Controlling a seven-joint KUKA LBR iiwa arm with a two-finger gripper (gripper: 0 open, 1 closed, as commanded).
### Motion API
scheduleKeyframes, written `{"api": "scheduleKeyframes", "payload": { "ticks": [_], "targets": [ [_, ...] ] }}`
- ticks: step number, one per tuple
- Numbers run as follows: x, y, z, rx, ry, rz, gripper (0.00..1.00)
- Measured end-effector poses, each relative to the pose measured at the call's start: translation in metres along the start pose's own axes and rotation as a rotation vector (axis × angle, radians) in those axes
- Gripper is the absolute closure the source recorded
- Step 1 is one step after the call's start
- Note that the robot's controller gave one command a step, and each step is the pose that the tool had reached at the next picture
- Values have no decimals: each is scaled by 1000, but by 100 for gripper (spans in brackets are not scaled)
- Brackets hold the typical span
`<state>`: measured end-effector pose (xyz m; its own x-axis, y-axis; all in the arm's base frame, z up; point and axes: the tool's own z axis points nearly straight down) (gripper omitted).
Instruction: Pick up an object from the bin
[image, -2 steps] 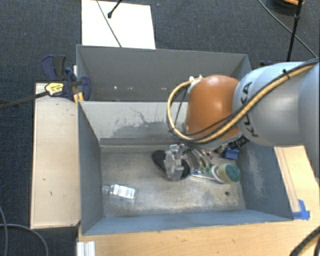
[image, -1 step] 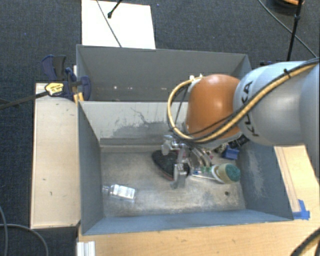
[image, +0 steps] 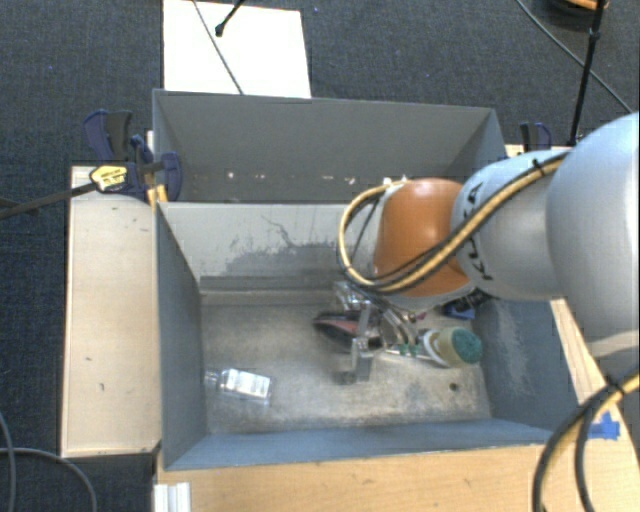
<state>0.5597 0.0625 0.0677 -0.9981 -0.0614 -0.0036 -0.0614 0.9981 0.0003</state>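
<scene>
My gripper (image: 352, 372) reaches down from under the orange cover to the bin floor, a little right of centre, its tip close to or on the floor. Just left of its upper part lies a dark, flat thing with a reddish edge (image: 335, 325). To its right lies a white tube or bottle with a teal cap (image: 450, 347), with some green and white bits beside it, partly hidden by the arm.
A small clear plastic bottle (image: 240, 384) lies apart near the bin's front left. The arm and its cables cover the bin's right side. The left half of the floor holds little else.
</scene>
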Motion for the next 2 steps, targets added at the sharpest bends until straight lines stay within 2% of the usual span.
{"api": "scheduleKeyframes", "payload": {
  "ticks": [1,2],
  "targets": [
    [-1,2,-4,-1,-4,0,100],
    [27,24,-121,-1,-5,-35,100]
  ]
}}
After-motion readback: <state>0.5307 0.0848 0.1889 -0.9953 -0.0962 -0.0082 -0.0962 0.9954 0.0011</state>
